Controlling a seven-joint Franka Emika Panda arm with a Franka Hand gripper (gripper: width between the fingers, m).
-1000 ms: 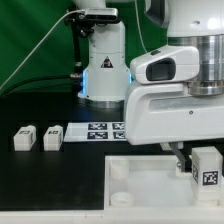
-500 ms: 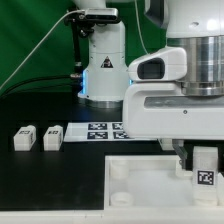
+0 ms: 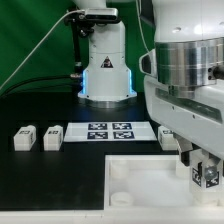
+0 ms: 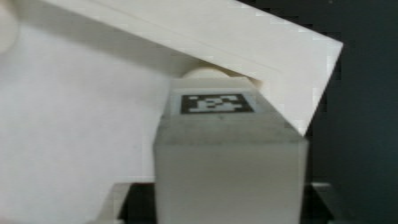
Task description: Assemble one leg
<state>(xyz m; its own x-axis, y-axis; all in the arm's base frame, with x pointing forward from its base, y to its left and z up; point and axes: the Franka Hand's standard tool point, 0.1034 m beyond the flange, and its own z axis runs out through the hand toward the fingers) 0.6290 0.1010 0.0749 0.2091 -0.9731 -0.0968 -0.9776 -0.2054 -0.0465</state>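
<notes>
My gripper (image 3: 203, 160) is shut on a leg (image 3: 207, 174), a small white block with a black-and-white tag. It holds the leg at the near right corner of the large white panel (image 3: 140, 177), low over it. In the wrist view the leg (image 4: 222, 160) fills the middle between the dark jaws, its tag facing the camera. Its rounded tip (image 4: 214, 72) meets the edge of the panel (image 4: 89, 130). Whether the tip touches the panel I cannot tell. Two more legs (image 3: 24, 138) (image 3: 53, 137) lie at the exterior view's left.
The marker board (image 3: 108, 131) lies behind the panel. Another small white block (image 3: 166, 133) sits at its right end. The robot base (image 3: 105, 70) stands at the back. The table is black.
The wrist has turned, uncovering the marker board's right end. The held leg still sits at the panel's right corner.
</notes>
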